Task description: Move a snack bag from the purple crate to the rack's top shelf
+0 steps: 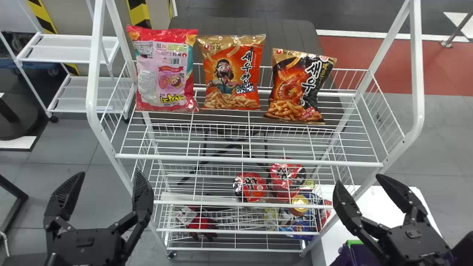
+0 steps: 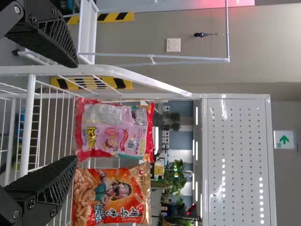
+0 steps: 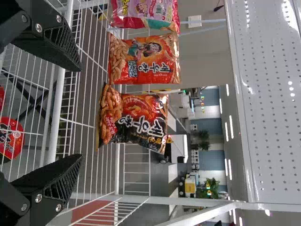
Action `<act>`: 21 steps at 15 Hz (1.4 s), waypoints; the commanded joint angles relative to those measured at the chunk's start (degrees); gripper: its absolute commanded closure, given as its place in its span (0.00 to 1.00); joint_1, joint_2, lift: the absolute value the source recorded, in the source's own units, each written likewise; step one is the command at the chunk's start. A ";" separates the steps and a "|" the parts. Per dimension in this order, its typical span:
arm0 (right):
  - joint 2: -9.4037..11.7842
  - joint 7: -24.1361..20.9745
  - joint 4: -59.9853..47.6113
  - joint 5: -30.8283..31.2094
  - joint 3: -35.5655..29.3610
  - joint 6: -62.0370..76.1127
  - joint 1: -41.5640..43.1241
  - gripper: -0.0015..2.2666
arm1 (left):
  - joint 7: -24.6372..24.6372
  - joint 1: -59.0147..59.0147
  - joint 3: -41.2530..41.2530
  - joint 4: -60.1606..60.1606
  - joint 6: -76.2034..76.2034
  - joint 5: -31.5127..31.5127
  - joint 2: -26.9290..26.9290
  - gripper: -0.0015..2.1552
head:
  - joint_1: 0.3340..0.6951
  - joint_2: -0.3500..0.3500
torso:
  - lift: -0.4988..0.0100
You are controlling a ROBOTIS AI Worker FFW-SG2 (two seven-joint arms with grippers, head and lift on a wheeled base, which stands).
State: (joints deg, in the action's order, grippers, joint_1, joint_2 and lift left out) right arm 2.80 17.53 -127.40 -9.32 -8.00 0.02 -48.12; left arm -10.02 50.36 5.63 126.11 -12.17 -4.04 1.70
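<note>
Where the wire rack (image 1: 417, 74) stands before me, three snack bags sit side by side on its top shelf (image 1: 247, 160), near the back rail. The pink bag (image 1: 162, 85) is at the left, the orange bag (image 1: 231, 79) is in the middle, and the black-and-orange bag (image 1: 295, 92) is at the right, tilted, with a gap between it and the orange one. My right hand (image 1: 357, 178) is at the rack's near right corner, its two fingers spread wide, nothing between them. My left hand (image 1: 110, 172) is at the near left corner, also wide open and empty. Low at my right, part of the purple crate (image 1: 344, 258) shows beside my right hand. Red-topped tubs (image 1: 250, 187) sit lower in the rack.
</note>
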 commanded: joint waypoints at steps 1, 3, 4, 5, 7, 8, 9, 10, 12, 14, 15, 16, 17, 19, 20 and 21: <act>0.01 -0.48 -0.57 0.00 0.26 -0.51 -0.05 0.09 | -0.08 0.08 0.43 0.10 0.18 -0.53 -0.03 0.06 | 1.00 0.45 | 0.98; 0.45 -1.36 -0.48 0.44 0.61 0.20 -0.05 0.09 | -0.17 0.17 0.69 0.28 0.35 -0.71 -0.03 0.06 | 1.00 0.45 | 0.98; 0.62 -1.97 -0.39 1.23 1.05 1.43 -0.05 0.09 | -0.17 0.17 0.96 0.28 0.88 -0.80 -0.03 0.06 | 1.00 0.44 | 0.98; 0.71 -1.97 -0.04 1.32 1.23 2.83 -0.05 0.09 | -0.17 0.17 1.05 0.28 1.41 -1.15 -0.12 0.06 | 1.00 0.44 | 0.98; 1.06 -1.97 -0.04 1.32 1.58 2.83 0.04 0.09 | -1.05 0.26 1.75 0.28 1.41 -2.03 -0.03 0.06 | 1.00 0.44 | 0.98; 1.15 -2.24 0.05 1.32 1.67 3.01 0.13 0.09 | -1.66 0.26 2.01 0.28 1.41 -2.29 -0.03 0.06 | 1.00 0.44 | 0.98; 1.24 -2.76 0.40 1.41 1.76 4.24 0.22 0.09 | -1.66 0.26 2.01 0.36 1.41 -2.38 -0.03 0.06 | 1.00 0.44 | 0.98; 1.33 -2.85 0.57 1.41 1.76 5.12 0.22 0.09 | -1.66 0.26 2.01 0.36 1.41 -2.47 -0.03 0.06 | 1.00 0.44 | 0.98; 1.33 -2.85 0.92 1.76 1.76 7.05 0.22 0.09 | -1.66 0.35 2.01 0.36 1.41 -2.47 -0.03 0.06 | 1.00 0.43 | 0.98; 1.33 -2.85 1.01 1.85 1.76 7.05 0.22 0.09 | -1.66 0.35 2.01 0.28 1.41 -2.38 -0.12 0.06 | 1.00 0.43 | 0.98; 1.33 -2.85 1.10 1.85 1.76 7.05 0.30 0.09 | -1.66 0.26 2.01 0.19 1.41 -2.47 -0.12 0.06 | 1.00 0.43 | 0.98; 1.33 -2.85 1.28 1.85 1.84 7.05 0.39 0.09 | -1.66 0.17 2.01 0.10 1.41 -2.38 -0.12 0.06 | 1.00 0.43 | 0.98; 1.24 -2.85 1.36 1.85 1.84 7.05 0.48 0.09 | -1.66 0.08 2.01 -0.07 1.41 -2.38 -0.21 0.06 | 1.00 0.43 | 0.98; 1.15 -2.85 1.36 1.93 1.84 7.05 0.57 0.09 | -1.66 -0.18 2.01 -0.34 1.41 -2.29 -0.12 0.06 | 1.00 0.43 | 0.98; 1.15 -2.76 1.36 2.02 1.84 7.58 0.57 0.09 | -1.58 -0.27 2.01 -0.34 1.41 -2.20 -0.12 0.06 | 1.00 0.43 | 0.98; 1.15 -2.76 1.45 2.02 1.84 7.58 0.57 0.09 | -1.58 -0.27 2.01 -0.34 1.41 -2.20 -0.12 0.06 | 1.00 0.43 | 0.98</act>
State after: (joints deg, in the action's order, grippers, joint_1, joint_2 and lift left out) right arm 3.97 14.75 -126.00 -7.33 -6.16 7.37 -47.56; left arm -11.64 50.15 7.65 125.80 -10.76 -6.27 1.56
